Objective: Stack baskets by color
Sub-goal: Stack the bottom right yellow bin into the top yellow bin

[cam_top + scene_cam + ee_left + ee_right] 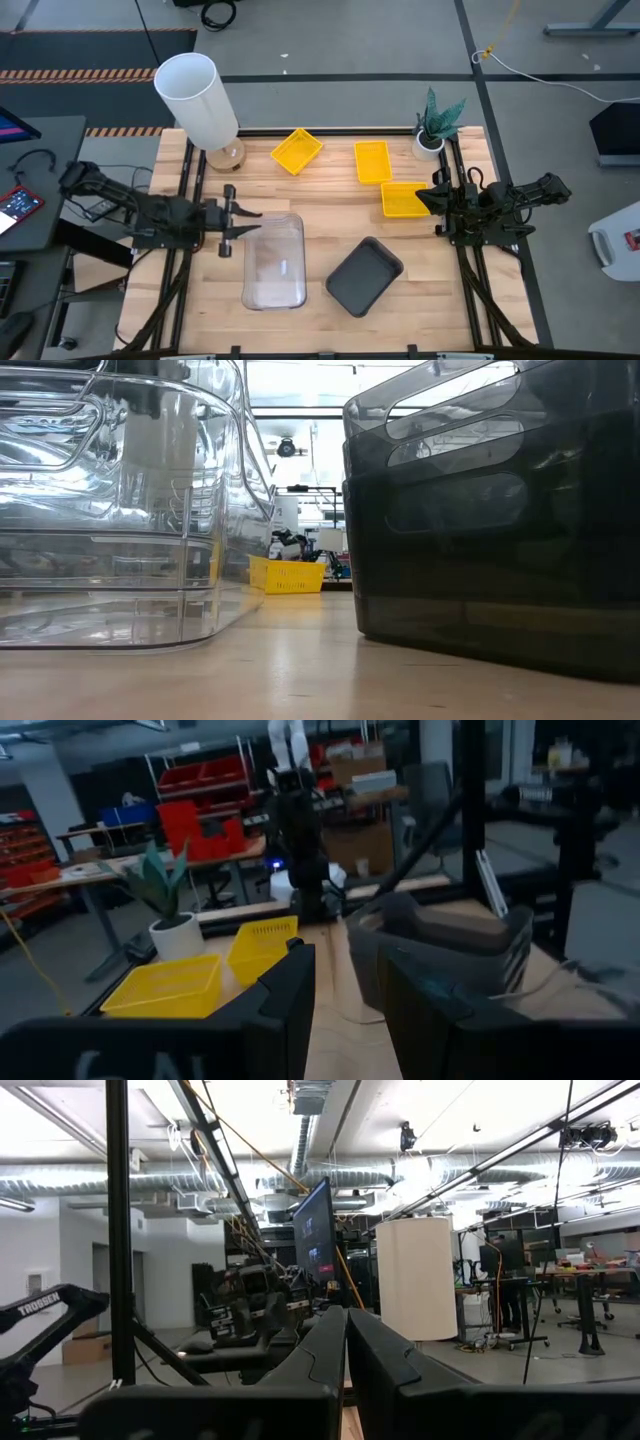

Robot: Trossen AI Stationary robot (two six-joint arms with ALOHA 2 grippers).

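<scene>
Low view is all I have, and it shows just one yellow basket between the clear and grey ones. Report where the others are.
Observer: Three yellow baskets lie unstacked along the far side: one near the white cylinder, one mid-table, one by the right gripper.
Operator: Give me that gripper's state.
Observer: Its fingers are shut, at that basket's right end.
Operator: Now the left arm.
Observer: The left gripper sits at the clear baskets' far left corner.
</scene>
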